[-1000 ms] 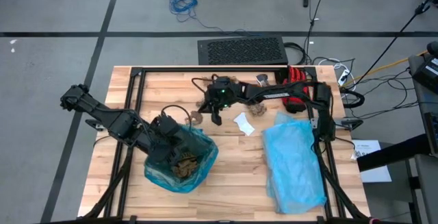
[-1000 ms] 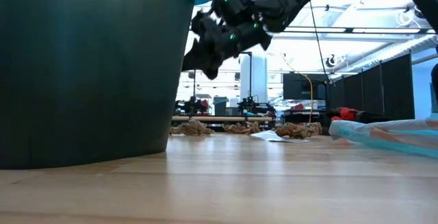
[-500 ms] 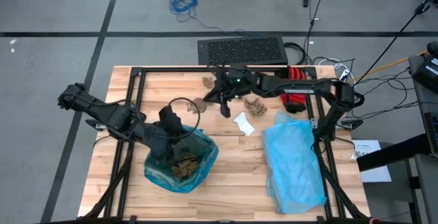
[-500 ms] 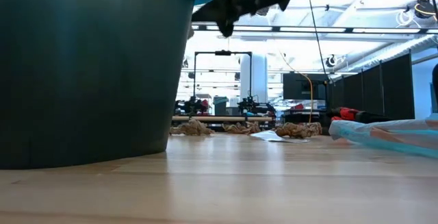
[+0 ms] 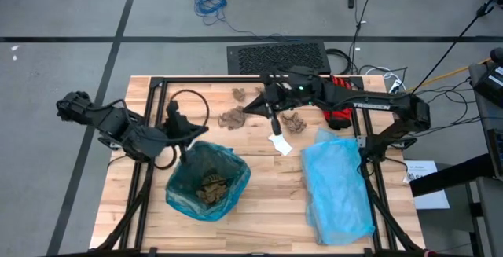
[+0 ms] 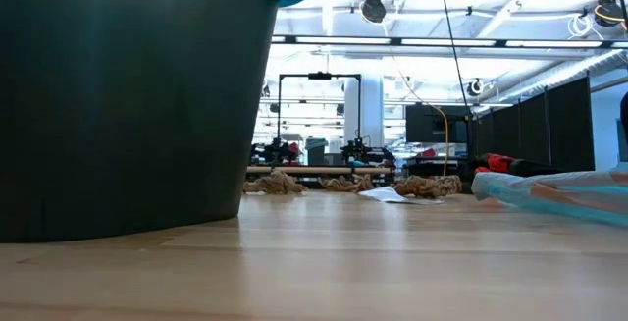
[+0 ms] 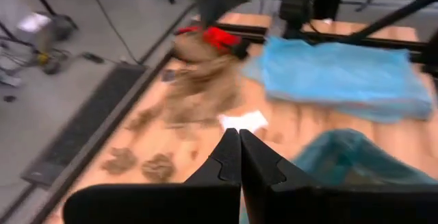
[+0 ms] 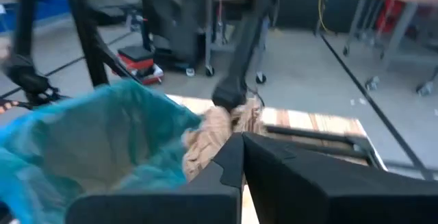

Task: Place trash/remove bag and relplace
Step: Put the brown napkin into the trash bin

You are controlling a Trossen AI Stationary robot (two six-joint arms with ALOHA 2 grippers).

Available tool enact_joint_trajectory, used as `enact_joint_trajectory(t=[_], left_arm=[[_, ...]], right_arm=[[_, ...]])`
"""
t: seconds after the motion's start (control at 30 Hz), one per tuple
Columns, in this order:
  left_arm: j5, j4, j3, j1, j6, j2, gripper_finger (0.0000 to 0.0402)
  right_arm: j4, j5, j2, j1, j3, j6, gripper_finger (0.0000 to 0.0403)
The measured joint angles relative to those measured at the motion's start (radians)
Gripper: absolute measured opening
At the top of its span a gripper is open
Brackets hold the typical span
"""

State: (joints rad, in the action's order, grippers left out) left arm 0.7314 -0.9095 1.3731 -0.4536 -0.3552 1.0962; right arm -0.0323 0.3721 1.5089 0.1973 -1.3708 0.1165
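The teal-green bag (image 5: 208,180) lines the bin, blue rim spread open, with several brown scraps (image 5: 211,185) inside. It fills the left of the low view as a dark wall (image 6: 128,95). My left gripper (image 5: 177,118) (image 7: 239,157) is shut and empty, just past the bag's far left rim. My right gripper (image 5: 253,111) (image 8: 238,148) is high over the table's far middle, shut on a brown scrap (image 5: 233,118). Other brown scraps (image 5: 293,121) (image 5: 238,93) and the white scrap (image 5: 279,143) lie on the wood. My right gripper pinches the brown scrap (image 8: 209,138) between its two fingertips. The fingers point roughly level toward the table's left. The scrap bulges out beyond and beside the tips and is lifted clear of the table. Which part of it is pinched is hidden by the fingers.
The paler sky-blue bag (image 5: 338,186) lies flat on the table's right half, and a red glove (image 5: 339,106) sits at the far right. A black cable loop (image 5: 189,106) hangs by my left gripper. Bare wood shows between the bin and the sky-blue bag.
My left gripper has drawn up out of the bag's mouth and back toward the table's far left. My right gripper has risen steeply, leaving the low view almost entirely, and has shifted a little toward the right, taking the brown scrap up with it.
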Motion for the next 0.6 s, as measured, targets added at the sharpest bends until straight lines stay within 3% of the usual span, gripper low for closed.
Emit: enact_joint_trajectory(t=[0.27,0.6], left_arm=[[0.087,-0.025,0.0,0.055,0.021,-0.014,0.0001],[0.09,-0.077,0.0,0.144,0.022,-0.002,0.0]], right_arm=[[0.067,0.056,-0.02,-0.12,0.0,0.0,0.0],[0.276,0.072,0.159,-0.215,0.0,-0.118,0.0]])
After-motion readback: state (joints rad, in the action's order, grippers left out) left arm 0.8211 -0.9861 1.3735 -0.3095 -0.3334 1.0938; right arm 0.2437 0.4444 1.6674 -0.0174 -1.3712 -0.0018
